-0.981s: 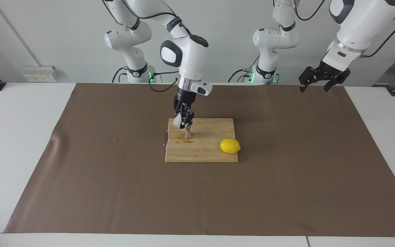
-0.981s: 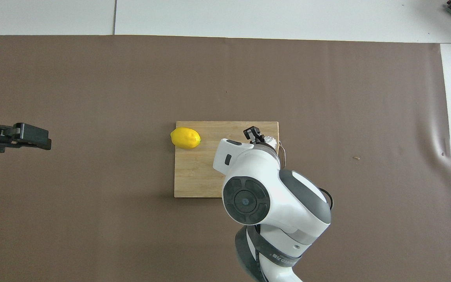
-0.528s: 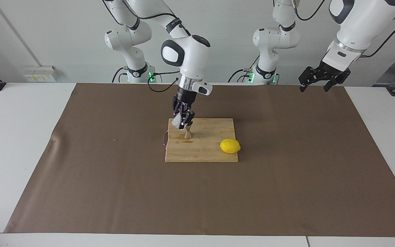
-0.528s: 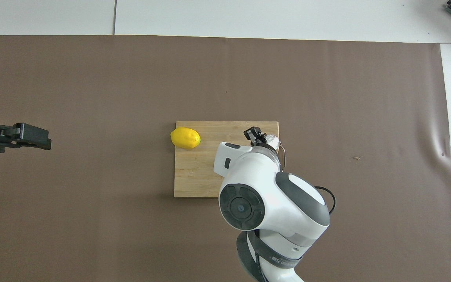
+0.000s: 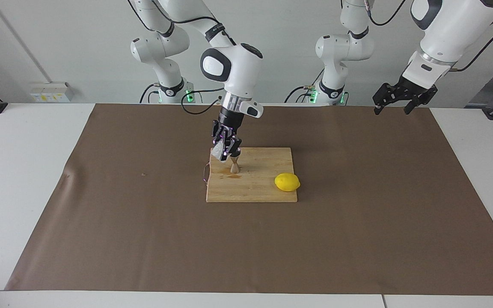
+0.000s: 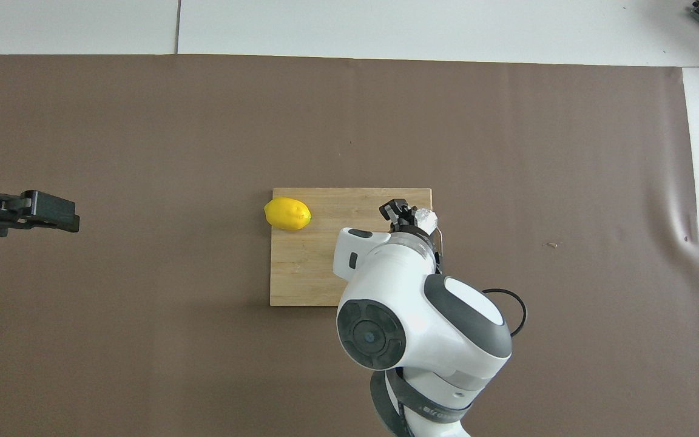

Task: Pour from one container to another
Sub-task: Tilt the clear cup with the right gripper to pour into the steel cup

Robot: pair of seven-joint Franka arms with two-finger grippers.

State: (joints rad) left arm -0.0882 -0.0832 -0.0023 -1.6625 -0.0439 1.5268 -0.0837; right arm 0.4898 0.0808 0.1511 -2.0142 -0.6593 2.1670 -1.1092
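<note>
The right tool [image 5: 226, 149] hangs over the wooden cutting board [image 5: 263, 184], above the board's corner toward the right arm's end of the tabletop [image 5: 24, 171], and it pinches the clear glass cup [image 5: 218, 152] between its fingers. The cup sits tilted in that grip, at the side of the tool turned toward the right arm's end, and in the overhead view it shows as a pale glassy shape [image 6: 426, 216] just past the tool's black fingers [image 6: 393, 209]. Directly below the tool, and slightly toward the left arm's end from the cup, the steel jigger [image 5: 235, 165] stands upright on the board; its upper rim lies just under the held cup, and whether the two touch cannot be told. In the overhead view the arm's wrist hides the jigger. A small dark stain marks the wood at the jigger's foot. A yellow lemon [image 5: 287, 182] lies on the same board, well apart from the right tool, at the board's edge toward the left arm's end. A thin wire loop [image 5: 205, 173] hangs at the board's edge, below and beside the tool. The left tool [image 5: 393, 99] waits in the air over the brown mat [image 5: 357, 222] at the left arm's end of the tabletop, well apart from the board, its fingers spread and holding nothing.
</note>
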